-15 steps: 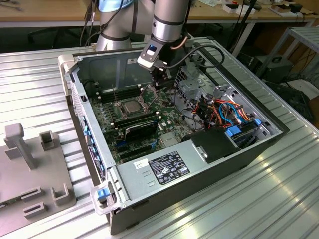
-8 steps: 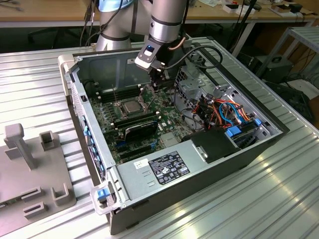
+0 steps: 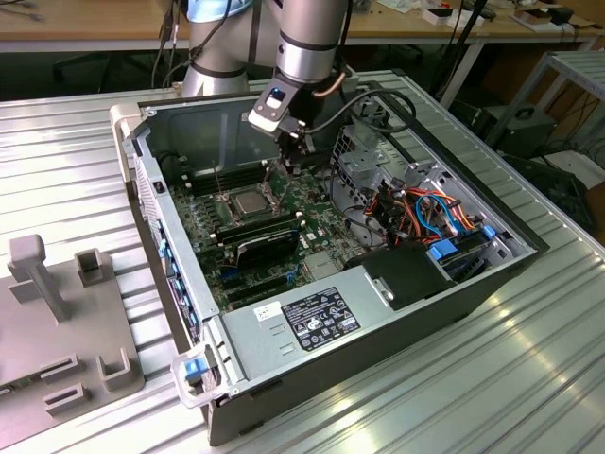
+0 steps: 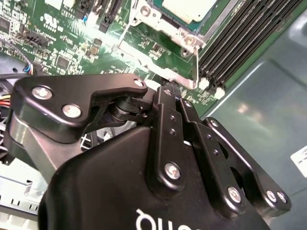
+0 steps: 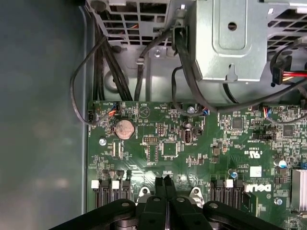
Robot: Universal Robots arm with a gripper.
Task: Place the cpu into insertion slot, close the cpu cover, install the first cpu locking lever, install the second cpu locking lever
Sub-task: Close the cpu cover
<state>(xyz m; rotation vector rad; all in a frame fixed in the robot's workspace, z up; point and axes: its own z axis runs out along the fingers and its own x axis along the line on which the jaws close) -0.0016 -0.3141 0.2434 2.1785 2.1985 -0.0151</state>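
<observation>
Black fingertips (image 5: 161,188) pressed flat together, with nothing gripped between them: so the pincer (image 5: 165,183) stands in the first wrist view, low over the green circuit board (image 5: 201,158). In the second wrist view the closed tips sit just beside a thin bare-metal locking lever (image 4: 196,64) that runs along the edge of the socket. Whether they touch it cannot be told.

Past the lever, the cpu (image 4: 187,7) lies in the insertion slot (image 4: 188,38). Its pale metal top shows through the window of the cpu cover (image 4: 152,18), which appears to lie flat around it. Long black memory slots (image 4: 240,43) run close alongside. In the exterior view the socket sits left of centre in the frame, with the pincer just above it, inside the open computer case (image 3: 492,274) on the ribbed metal bench (image 3: 529,397).

Judging from this, chip and cover look settled and the work in hand is a lever. To do it well, the closed tips should bear on the wire itself, near its free end. They should press it down in a steady arc and then nudge it sideways under its catch. The force should stay off the board and the neighbouring slots, and the tips should not slip off the thin wire.
</observation>
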